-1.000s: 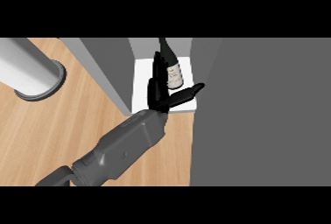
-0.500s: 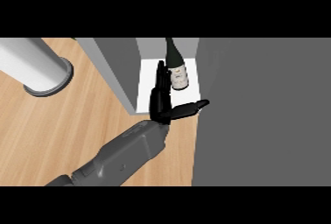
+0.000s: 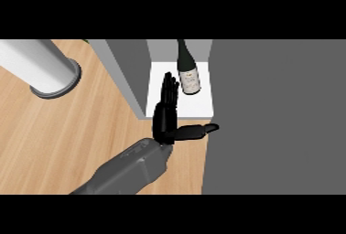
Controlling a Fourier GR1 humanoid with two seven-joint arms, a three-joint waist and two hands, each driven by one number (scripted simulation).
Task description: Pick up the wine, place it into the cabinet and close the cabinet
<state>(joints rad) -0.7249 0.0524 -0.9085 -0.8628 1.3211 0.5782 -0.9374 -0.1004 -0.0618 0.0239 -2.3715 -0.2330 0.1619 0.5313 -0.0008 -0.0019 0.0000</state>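
The wine bottle (image 3: 187,77), dark with a pale label, stands on the white shelf (image 3: 196,106) inside the cabinet. My left hand (image 3: 165,114) is just left of it and nearer to me. Its fingers are straight and point into the cabinet, and its thumb sticks out to the right over the shelf's front edge. The fingertips end beside the bottle's label and hold nothing. My right hand does not show.
The big grey cabinet door (image 3: 277,114) stands open and fills the right side. The cabinet's grey left wall (image 3: 128,75) borders the shelf. A white cylinder on a grey base (image 3: 39,66) stands at the upper left on the wooden counter (image 3: 61,146).
My left hand was already open beside the standing bottle, its fingers straight; it has drawn back a little. The bottle still stands upright on the shelf.
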